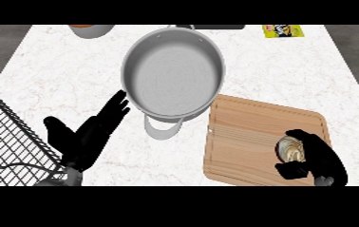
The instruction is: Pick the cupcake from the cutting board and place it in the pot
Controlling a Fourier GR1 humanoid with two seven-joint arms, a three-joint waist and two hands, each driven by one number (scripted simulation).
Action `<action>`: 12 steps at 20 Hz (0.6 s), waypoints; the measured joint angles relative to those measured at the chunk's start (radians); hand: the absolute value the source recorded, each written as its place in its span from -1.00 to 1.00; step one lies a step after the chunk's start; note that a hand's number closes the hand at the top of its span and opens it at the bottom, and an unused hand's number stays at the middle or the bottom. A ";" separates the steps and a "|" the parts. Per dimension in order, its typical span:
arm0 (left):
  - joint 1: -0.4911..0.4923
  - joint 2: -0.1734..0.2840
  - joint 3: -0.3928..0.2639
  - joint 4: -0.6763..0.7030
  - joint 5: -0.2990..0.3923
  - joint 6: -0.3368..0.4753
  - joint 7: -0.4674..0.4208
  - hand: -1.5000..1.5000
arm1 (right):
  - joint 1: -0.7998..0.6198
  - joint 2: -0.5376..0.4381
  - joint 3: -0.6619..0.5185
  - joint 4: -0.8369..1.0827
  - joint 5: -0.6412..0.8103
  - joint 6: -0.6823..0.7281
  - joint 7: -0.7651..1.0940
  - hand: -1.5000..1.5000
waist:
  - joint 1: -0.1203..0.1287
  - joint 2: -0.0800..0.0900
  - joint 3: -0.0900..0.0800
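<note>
The right hand [319, 162] lay over the near right part of the wooden cutting board [245, 126], its black fingers and thumb curled round the cupcake [290, 150]. The cupcake showed only at the hand's left side, a pale swirled top tilted toward the pot, with the rest hidden behind the fingers; whether it still touched the board could not be told. The board sat on the white marbled counter [294, 64], its far left corner just beside the pot's rim.

The pot [173, 74], grey metal and round, stood to the upper left of the board, with nothing inside it. One loop handle [163, 126] pointed toward the robot and another sat at the far rim. No object lay between the cupcake and the pot apart from the bare board surface and the pot's wall.

The left hand [88, 136] rested open at the lower left, fingers straight and pointing up toward the pot, holding nothing. A black wire rack [21, 136] crossed the lower left corner beside it. At the counter's far edge stood a pale bowl [91, 30] on the left and a yellow packet [282, 30] on the right.
</note>
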 measured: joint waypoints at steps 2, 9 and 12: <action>-0.004 -0.010 0.004 -0.001 -0.009 -0.001 0.013 0.00 | -0.006 0.014 -0.011 -0.004 -0.003 0.018 -0.029 1.00 | 0.000 0.000 0.000; 0.024 -0.041 0.025 -0.006 -0.045 -0.032 0.008 0.00 | 0.007 0.070 -0.041 0.022 0.074 0.042 -0.127 1.00 | 0.000 0.000 0.000; 0.017 -0.054 0.041 -0.004 -0.053 -0.043 0.010 0.00 | -0.005 0.101 -0.045 0.023 0.117 0.052 -0.133 1.00 | 0.000 0.000 0.000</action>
